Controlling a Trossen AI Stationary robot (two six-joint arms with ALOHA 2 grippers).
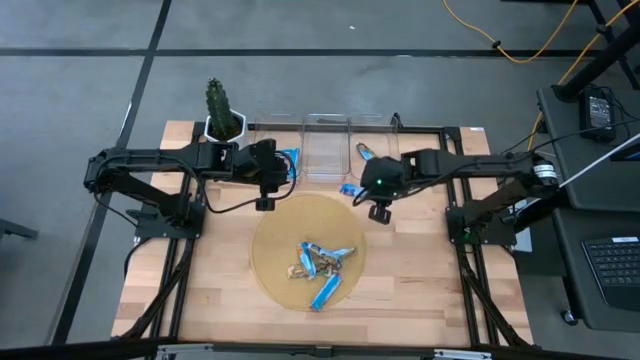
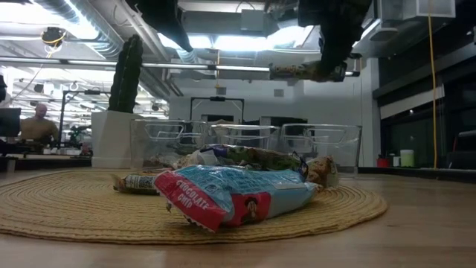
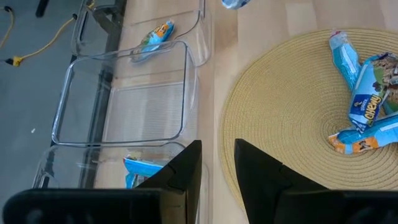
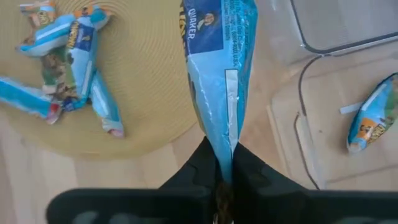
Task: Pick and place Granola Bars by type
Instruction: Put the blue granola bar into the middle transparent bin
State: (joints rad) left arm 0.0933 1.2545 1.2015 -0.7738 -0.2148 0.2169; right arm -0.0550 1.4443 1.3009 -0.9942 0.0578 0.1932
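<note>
Several granola bars (image 1: 318,262), blue and brown-printed, lie heaped on a round woven mat (image 1: 270,235), seen close up in the low view (image 2: 234,195). My right gripper (image 4: 224,163) is shut on a light blue Quaker bar (image 4: 217,56) (image 1: 350,190) and hangs between the mat and the clear bins. My left gripper (image 3: 217,163) is open and holds nothing. It hovers over the near rim of the left bin (image 3: 93,165), where a blue bar (image 3: 142,168) lies. The right bin holds another bar (image 4: 372,121). The middle bin (image 3: 124,99) has no bar in it. My right gripper pinches the blue bar by its crimped end seam (image 4: 222,146) between the two fingers. The fingers come from the table's right and hold only the bar's end. The bar is lifted clear and sticks out past the fingertips, about level (image 2: 306,71).
Three clear bins (image 1: 325,145) stand side by side at the table's far edge, and a potted cactus (image 1: 222,110) stands left of them. Bare wood (image 1: 420,270) lies right of the mat. Desks and a seated person (image 2: 37,123) show in the room beyond.
</note>
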